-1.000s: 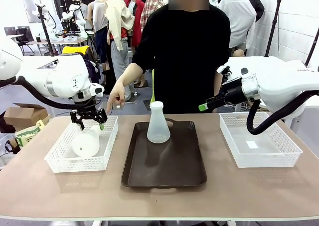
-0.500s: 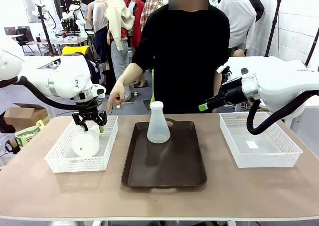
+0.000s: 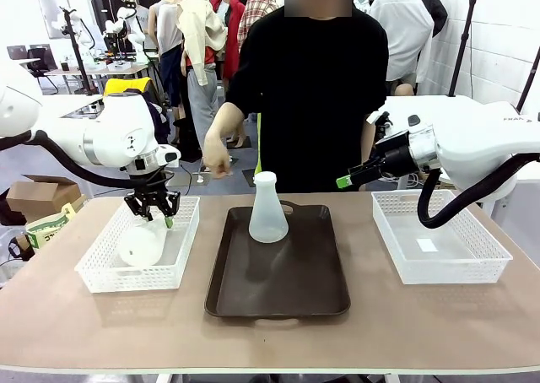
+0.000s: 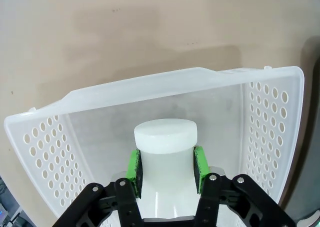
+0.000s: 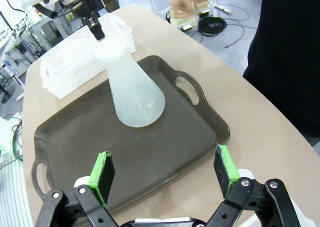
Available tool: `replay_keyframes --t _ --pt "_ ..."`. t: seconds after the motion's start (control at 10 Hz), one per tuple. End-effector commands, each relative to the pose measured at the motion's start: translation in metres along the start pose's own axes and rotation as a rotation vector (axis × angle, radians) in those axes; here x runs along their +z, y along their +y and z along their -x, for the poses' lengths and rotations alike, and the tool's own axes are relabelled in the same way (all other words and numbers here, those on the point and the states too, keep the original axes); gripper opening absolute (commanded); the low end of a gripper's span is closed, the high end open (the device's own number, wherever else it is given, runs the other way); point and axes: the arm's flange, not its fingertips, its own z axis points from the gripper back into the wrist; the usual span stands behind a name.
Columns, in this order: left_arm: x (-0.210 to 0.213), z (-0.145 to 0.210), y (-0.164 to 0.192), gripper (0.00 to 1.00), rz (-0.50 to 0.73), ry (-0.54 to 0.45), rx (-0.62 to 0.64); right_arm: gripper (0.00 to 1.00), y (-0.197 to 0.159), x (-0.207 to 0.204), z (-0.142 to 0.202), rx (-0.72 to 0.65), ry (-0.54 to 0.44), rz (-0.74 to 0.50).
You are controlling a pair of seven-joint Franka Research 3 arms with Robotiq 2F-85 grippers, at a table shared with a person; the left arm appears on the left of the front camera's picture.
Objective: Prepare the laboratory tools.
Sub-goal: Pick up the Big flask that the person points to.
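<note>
Over left basket [image 3: 126, 278] | left pincer [image 3: 153, 209] pointing down, clamped on flask [image 3: 140, 245] neck | right pincer [image 5: 165, 170] raised, gaping

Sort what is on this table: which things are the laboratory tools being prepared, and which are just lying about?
Belong to the job:
- tilted flask in the left basket, neck gripped by the left hand
- upright flask on the dark brown tray

Just lying about:
- left basket
- dark brown tray
- right basket
</note>
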Motion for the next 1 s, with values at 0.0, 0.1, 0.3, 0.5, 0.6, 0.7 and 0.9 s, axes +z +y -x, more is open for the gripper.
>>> replay_keyframes --t 0.0,0.1,0.3,0.5,0.6,0.7,0.9 --pt "-0.0089 0.0036 -0.0063 0.0 -0.011 0.021 0.005 1.0 -0.0008 0.0005 -0.0032 -0.006 0.018 0.003" --pt "-0.0094 0.0034 -0.0063 0.0 -0.013 0.028 0.003 1.0 -0.0008 0.0005 -0.0032 -0.006 0.018 0.003" --pt "-0.0089 0.0037 -0.006 0.0 0.002 0.047 0.002 1.0 -0.0008 0.0005 -0.0032 -0.006 0.018 0.003" --pt "-0.0002 0.0008 -0.0043 0.0 0.001 0.004 -0.007 1.0 -0.0008 0.0005 -0.0032 -0.006 0.018 0.003" --pt "-0.0002 0.0008 -0.0043 0.0 0.001 0.004 -0.007 1.0 -0.0008 0.0005 -0.0032 -0.006 0.018 0.003" --pt "-0.0002 0.0008 -0.0043 0.0 0.001 0.004 -0.007 1.0 -0.0008 0.0005 -0.0032 -0.006 0.018 0.003" --pt "-0.0002 0.0008 -0.0043 0.0 0.001 0.004 -0.007 1.0 -0.0008 0.0005 -0.0032 -0.006 0.018 0.003"
